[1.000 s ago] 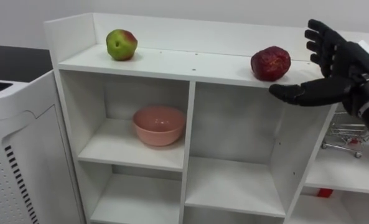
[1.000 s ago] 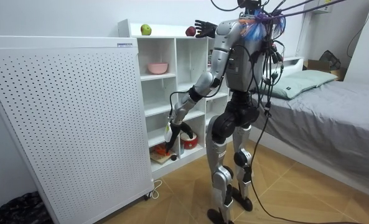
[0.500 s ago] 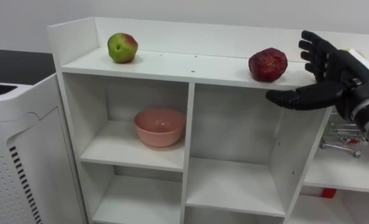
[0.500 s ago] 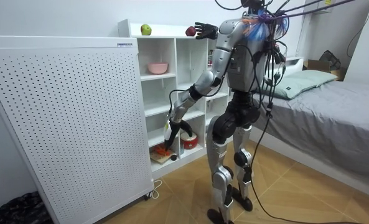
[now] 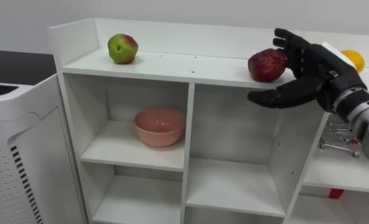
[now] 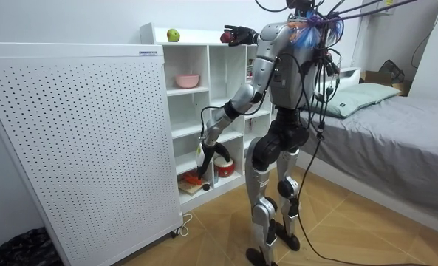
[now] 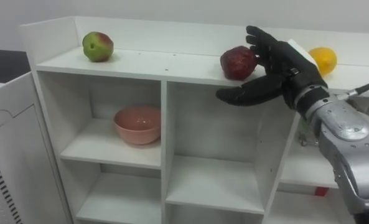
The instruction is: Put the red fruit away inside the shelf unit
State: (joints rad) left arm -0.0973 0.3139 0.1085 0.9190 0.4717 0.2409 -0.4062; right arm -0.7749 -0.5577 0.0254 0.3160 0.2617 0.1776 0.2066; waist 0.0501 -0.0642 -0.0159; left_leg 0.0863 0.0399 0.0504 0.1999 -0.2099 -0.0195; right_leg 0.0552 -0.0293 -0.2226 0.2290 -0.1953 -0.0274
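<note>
Right hand point(image 5: 313, 78) is up at the top board of the white open-fronted shelf unit point(image 5: 190, 70). It's open, fingers straight and spread, nothing held. Thumb sticks out in front of the unit, just below the board's front edge

dark red apple point(image 5: 266, 65) sits on that board right at the fingertips, near the front edge. Fingers overlap its right side in both eye views, so I can't tell if they're touching or just short of it

My read: this is a grasp approach. The hand is spread wide so the apple can go between thumb and fingers. The thumb looks too low for that and would have to clear the board edge before closing, else it pinches wood. The apple is round and close to the edge, so a nudge from straight fingers could roll it off

Other fruit:
- yellow lemon is just behind the back of the hand, same board
- green-and-red apple point(image 5: 122, 48) is well beyond the fingertips, at the far end of the board

round pink bowl point(image 5: 160, 126) is in the compartment below and past the fingertips. Nothing shows in it, so it's a plausible drop spot. small chrome wire cart point(image 5: 341, 134) sits below the wrist

left hand point(image 6: 210, 150) hangs low by the lower shelves in the room view, state can't be told
</note>
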